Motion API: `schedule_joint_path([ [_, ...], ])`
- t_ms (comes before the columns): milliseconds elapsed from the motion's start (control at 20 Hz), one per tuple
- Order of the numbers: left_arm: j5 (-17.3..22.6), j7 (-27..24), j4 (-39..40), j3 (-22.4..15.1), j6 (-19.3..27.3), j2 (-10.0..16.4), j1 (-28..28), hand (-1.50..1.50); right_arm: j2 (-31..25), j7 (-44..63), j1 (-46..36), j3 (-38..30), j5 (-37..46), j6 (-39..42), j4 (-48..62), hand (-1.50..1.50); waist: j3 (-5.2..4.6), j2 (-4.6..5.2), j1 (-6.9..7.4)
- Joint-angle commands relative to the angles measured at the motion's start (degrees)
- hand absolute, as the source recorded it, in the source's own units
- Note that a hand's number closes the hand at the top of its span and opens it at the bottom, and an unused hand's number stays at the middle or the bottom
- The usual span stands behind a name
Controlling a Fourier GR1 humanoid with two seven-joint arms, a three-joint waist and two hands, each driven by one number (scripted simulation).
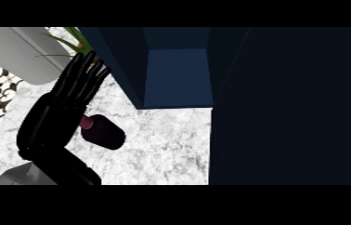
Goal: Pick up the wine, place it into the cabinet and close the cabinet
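The cabinet [178,75] fills the view from twelve o'clock round to three, its compartment open toward the table and its door [281,103] standing as a tall dark panel on the three o'clock side. The step in hand looks like the pickup, not yet begun. To do it well, the robot should close on the bottle's body rather than its narrow end. It should then carry the bottle toward one o'clock into the open compartment, keeping it off the cabinet's near wall.

The marbled table [165,149] lies bare between six and seven o'clock.

The left hand [61,103] sits at nine o'clock, its fingers [86,75] straight and slightly fanned, pointing toward one o'clock. It holds nothing. Its palm overlaps the bottle's narrow end, and whether it touches there cannot be told.

The wine [104,132] appears to stand upright on the table at eight o'clock, just beside the hand's lower edge and well apart from the cabinet opening.

The right hand does not show.
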Motion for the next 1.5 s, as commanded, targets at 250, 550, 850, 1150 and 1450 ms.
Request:
schedule_joint_path([
  [250,12.37,9.47,2.05,3.65,-2.42,2.0,-4.53,-1.5,-3.69,10.67,3.37,-6.06,-11.26,3.65,-9.4,-1.5,0.07,-0.3,1.49],
  [550,10.86,11.87,-0.05,0.59,0.2,-0.56,-3.61,-1.5,0.2,11.24,5.12,-0.26,-4.0,2.3,-12.03,-1.5,0.07,-0.31,1.53],
  [850,12.68,12.82,-2.79,3.59,-1.85,1.52,-1.75,-1.5,0.26,12.38,5.2,-3.11,-6.13,4.15,-12.94,-1.5,0.07,-0.31,1.59],
  [1150,10.74,15.29,-6.56,2.62,1.63,0.46,-1.78,-1.5,0.43,16.5,5.66,-3.01,-6.76,3.67,-17.06,-1.5,0.07,-0.33,1.54],
  [1450,9.58,10.81,-5.47,3.85,-4.32,1.13,5.52,-1.5,1.34,14.74,3.14,-4.69,-7.25,4.91,-12.62,-1.5,0.06,-0.31,1.7],
])
